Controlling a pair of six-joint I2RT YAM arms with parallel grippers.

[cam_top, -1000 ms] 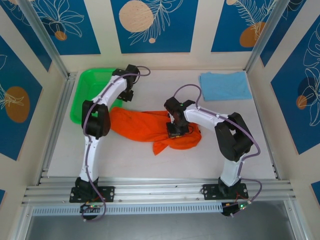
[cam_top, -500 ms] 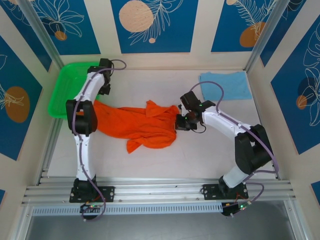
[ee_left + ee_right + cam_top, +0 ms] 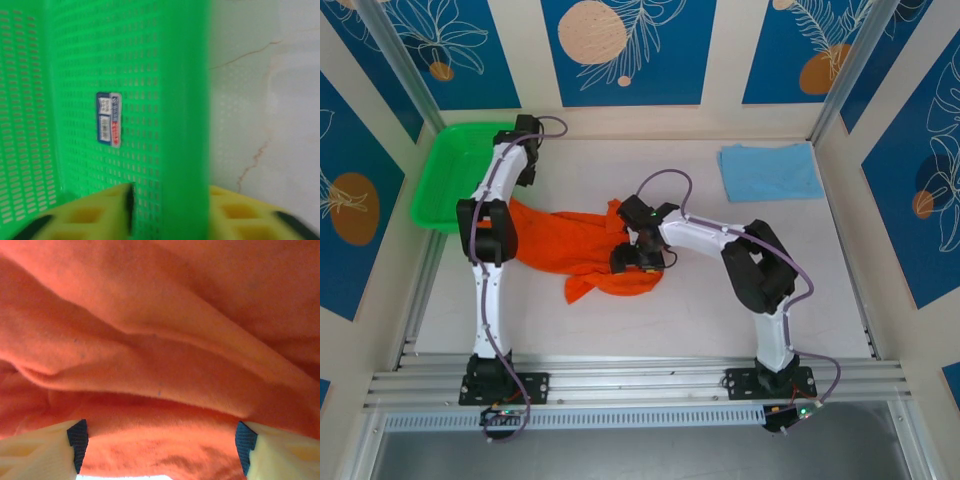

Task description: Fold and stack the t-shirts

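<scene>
I work in a robot lab cell, not a home. Well behind my right pincer [image 3: 625, 260] and my left pincer [image 3: 527, 175], my arms' bases [image 3: 500, 385] are bolted to a slotted aluminium rail [image 3: 640, 385]. Metal frame posts [image 3: 845, 70] rise beyond the pincers, holding pale wall panels [image 3: 725, 60] with blue leaf-print posters [image 3: 628, 50]. Under both pincers lies a white, marble-veined tabletop [image 3: 720, 310], boxed in on three sides.

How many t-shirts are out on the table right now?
2. The orange t-shirt lies crumpled mid-table. The blue t-shirt sits folded in the far right corner. Part of the green basket is hidden, but there is no t-shirt in it.
</scene>
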